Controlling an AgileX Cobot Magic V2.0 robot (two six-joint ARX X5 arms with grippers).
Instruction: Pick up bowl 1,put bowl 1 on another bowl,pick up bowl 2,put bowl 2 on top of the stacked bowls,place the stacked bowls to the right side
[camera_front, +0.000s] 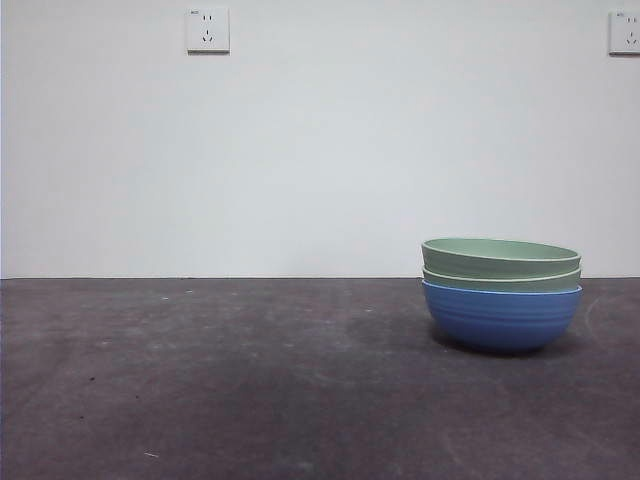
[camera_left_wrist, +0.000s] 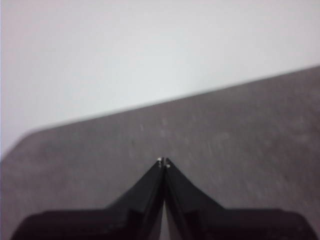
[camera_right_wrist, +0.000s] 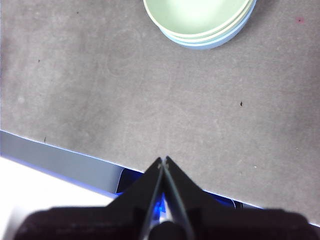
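The stacked bowls (camera_front: 501, 290) stand on the right part of the table: a ribbed blue bowl (camera_front: 501, 318) at the bottom with two pale green bowls (camera_front: 500, 258) nested in it. The right wrist view shows the same stack (camera_right_wrist: 202, 20) from above, well away from my right gripper (camera_right_wrist: 163, 160), which is shut and holds nothing. My left gripper (camera_left_wrist: 163, 162) is shut too, over bare table with no bowl near it. Neither arm shows in the front view.
The dark grey table (camera_front: 250, 380) runs to a white wall with two sockets (camera_front: 207, 30). The table's near edge (camera_right_wrist: 60, 160) shows below the right gripper.
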